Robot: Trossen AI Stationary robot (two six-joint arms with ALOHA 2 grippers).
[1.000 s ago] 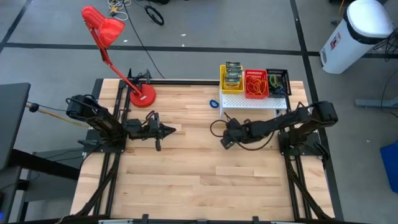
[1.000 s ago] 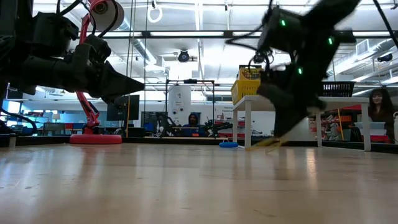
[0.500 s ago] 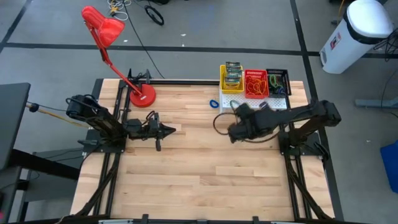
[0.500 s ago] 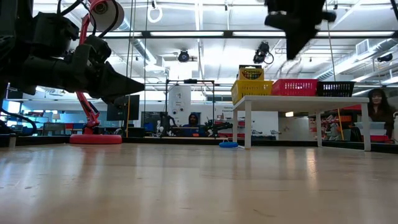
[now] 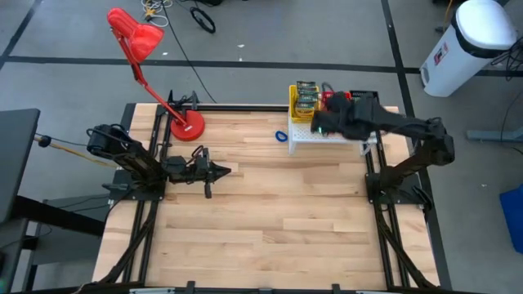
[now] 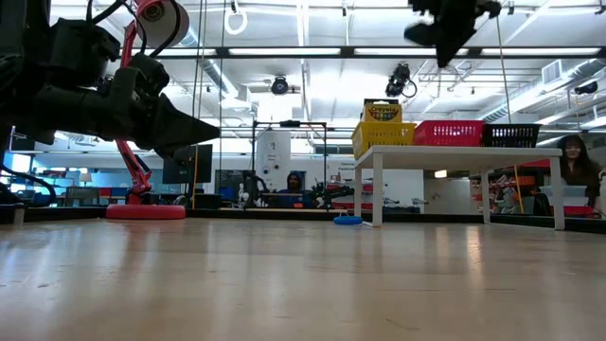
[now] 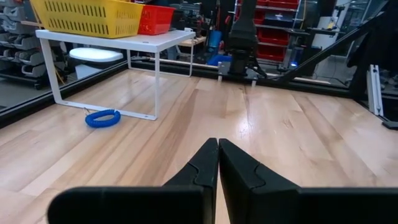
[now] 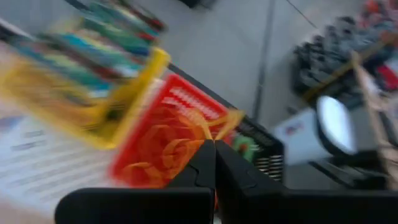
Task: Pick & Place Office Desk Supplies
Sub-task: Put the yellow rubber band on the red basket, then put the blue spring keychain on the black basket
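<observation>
A white shelf [image 5: 306, 135] at the table's far right carries a yellow basket [image 5: 304, 100] of crayon boxes, a red basket [image 8: 168, 134] of rubber bands and a black basket [image 5: 369, 100]. My right gripper [image 8: 214, 144] hovers above the red basket, shut on a yellow-orange rubber band. In the high view its arm [image 5: 359, 118] covers most of the red basket. A blue coiled wrist keychain lies flat on the table beside the shelf's leg. My left gripper [image 7: 218, 149] waits shut over the table's left middle [image 5: 214, 170]. My right gripper pinches a yellow-orange rubber band [image 8: 226, 122] between its shut fingertips. The loop sticks out just past the tips, lifted clear above the red basket. The fingers slant downward from above toward the baskets.
A red desk lamp stands on its round base [image 5: 187, 126] at the far left of the table. The wooden tabletop [image 5: 270, 212] stretches open between the arms and toward the near edge. People sit in the room beyond the table [image 6: 578, 156].
My right gripper has risen from the tabletop in front of the shelf. It has swung up and toward the far edge, ending above the baskets on the shelf. It stayed shut and carried the yellowish band off the table.
</observation>
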